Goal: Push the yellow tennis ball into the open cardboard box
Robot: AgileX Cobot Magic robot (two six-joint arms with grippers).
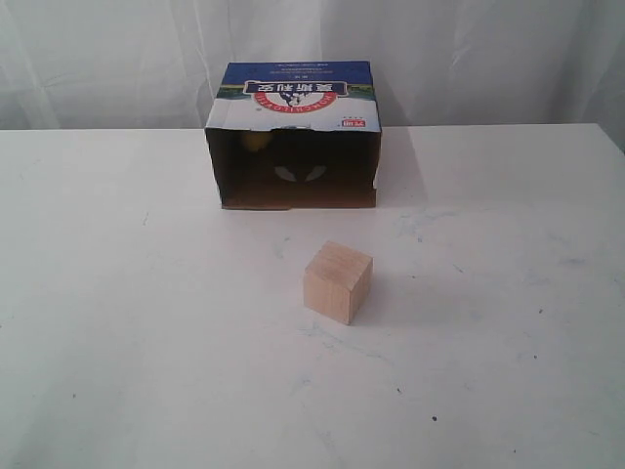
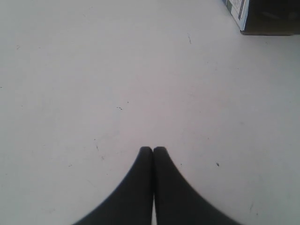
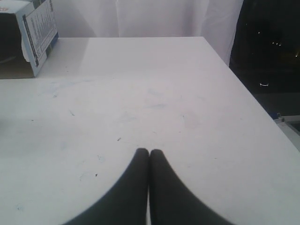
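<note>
On the left, the left gripper (image 2: 153, 150) hangs over the bare white worktop (image 1: 117, 293), its dark fingers (image 2: 143, 164) pressed together tip to tip with nothing between them; a corner of the open cardboard box (image 1: 293, 98) shows in its wrist view, well apart from the fingers; in the exterior view the box lies toward the back of the worktop, its dark opening facing the camera and its blue-and-white printed panel on top; the yellow tennis ball (image 1: 256, 142) sits inside, dimly seen in the left part of the interior; a pale wooden cube (image 1: 338, 281) stands in front of the box, apart from it and slightly right of its middle; on the right, the right gripper (image 3: 149, 151) likewise has its fingers closed against each other, empty, above the worktop, the box well apart from it; a white curtain (image 1: 469, 59) hangs behind.
</note>
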